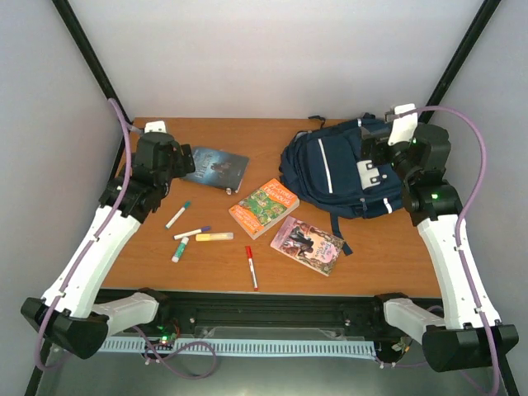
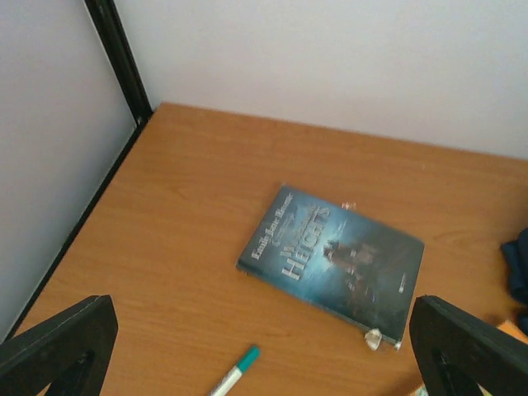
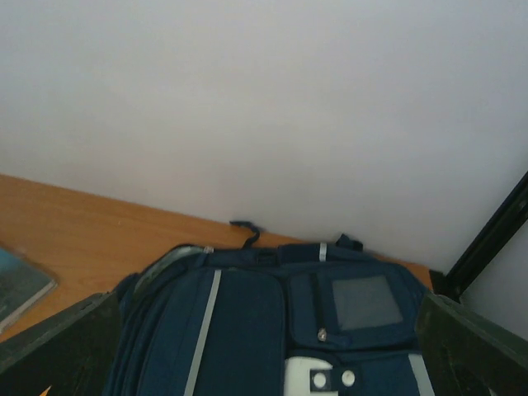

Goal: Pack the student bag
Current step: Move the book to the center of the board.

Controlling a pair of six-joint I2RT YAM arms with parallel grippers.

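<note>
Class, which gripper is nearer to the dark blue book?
Left. The left gripper hovers at the left end of the book; the right gripper is over the bag, well to the book's right.

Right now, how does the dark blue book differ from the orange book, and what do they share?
Colour: the dark blue book has a dim bluish cover; the orange book is bright orange with green.
Place: the dark blue book lies toward the far left, away from the student bag; the orange book lies mid-table, close beside it.
Shared: both lie closed and flat on the table, not yet packed.
</note>
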